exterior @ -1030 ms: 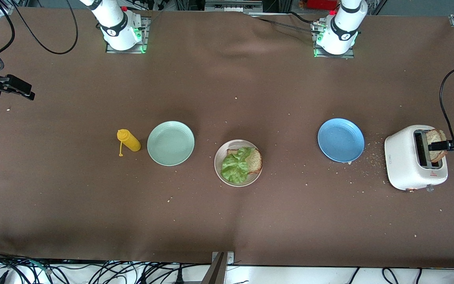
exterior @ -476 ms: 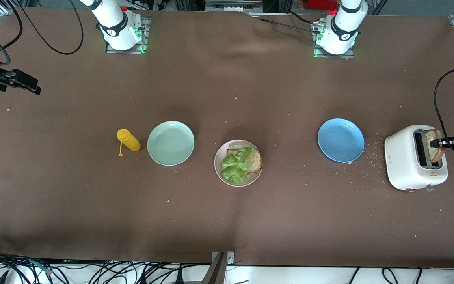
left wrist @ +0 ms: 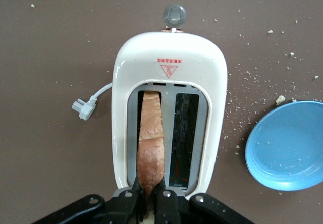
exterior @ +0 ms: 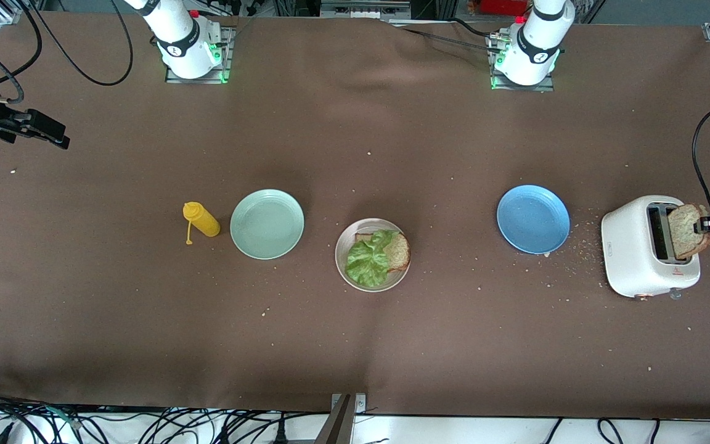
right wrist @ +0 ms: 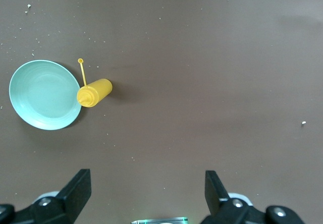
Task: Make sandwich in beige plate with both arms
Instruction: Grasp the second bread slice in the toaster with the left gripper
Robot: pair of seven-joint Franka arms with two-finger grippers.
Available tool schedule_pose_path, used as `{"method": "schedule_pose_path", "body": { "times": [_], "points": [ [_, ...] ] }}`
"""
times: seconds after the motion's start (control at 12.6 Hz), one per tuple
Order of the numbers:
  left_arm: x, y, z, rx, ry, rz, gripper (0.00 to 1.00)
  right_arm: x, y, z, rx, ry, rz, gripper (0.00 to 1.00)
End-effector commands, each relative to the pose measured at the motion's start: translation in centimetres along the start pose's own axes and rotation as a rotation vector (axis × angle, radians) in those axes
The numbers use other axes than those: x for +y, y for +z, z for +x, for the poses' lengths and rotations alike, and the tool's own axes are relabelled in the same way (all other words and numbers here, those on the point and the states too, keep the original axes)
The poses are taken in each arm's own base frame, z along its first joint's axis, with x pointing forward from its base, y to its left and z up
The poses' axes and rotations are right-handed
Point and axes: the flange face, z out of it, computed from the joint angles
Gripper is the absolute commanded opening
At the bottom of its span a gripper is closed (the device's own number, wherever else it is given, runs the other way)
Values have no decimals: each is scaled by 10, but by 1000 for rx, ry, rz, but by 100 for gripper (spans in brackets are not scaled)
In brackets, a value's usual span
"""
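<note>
Brown wholemeal, that second bread slice (exterior: 689, 230), standing half out of the white toaster (exterior: 648, 246) at the left arm's end of the table, the left gripper (left wrist: 147, 200) pinched tight on its upper edge; in the left wrist view the slice (left wrist: 150, 146) sits in one slot with the fingers closed either side of it; the other slot looks empty. On the beige plate (exterior: 346, 271), mid-table, the sandwich is half built: one bread slice (exterior: 399, 251) with the lettuce leaf (exterior: 368, 259) over it (no top yet). So the step in hand, I judge, is fetching the top slice; the next move calls for a straight lift clear of the slot, then a carry over the blue plate (exterior: 533, 219) to the beige one, laying it flat on the lettuce. The right gripper (right wrist: 147, 189) hangs spread wide and empty over bare cloth at the right arm's end, waiting; the mint-green plate (exterior: 267, 223) and yellow bottle (exterior: 201, 220) lie untouched.
</note>
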Motion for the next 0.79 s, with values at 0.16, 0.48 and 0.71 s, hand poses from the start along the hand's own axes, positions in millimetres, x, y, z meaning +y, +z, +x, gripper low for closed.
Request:
{"method": "schedule_pose_path", "body": {
  "times": [0.16, 0.48, 0.71],
  "points": [
    [43, -94, -19, -29, 80, -4, 0, 2, 3, 9, -7, 12, 8, 100],
    [133, -107, -20, -62, 183, -267, 0, -11, 5, 17, 30, -10, 15, 100],
    [232, -75, -4, -139, 237, -402, 0, -28, 4, 16, 34, -31, 12, 100]
  ]
}}
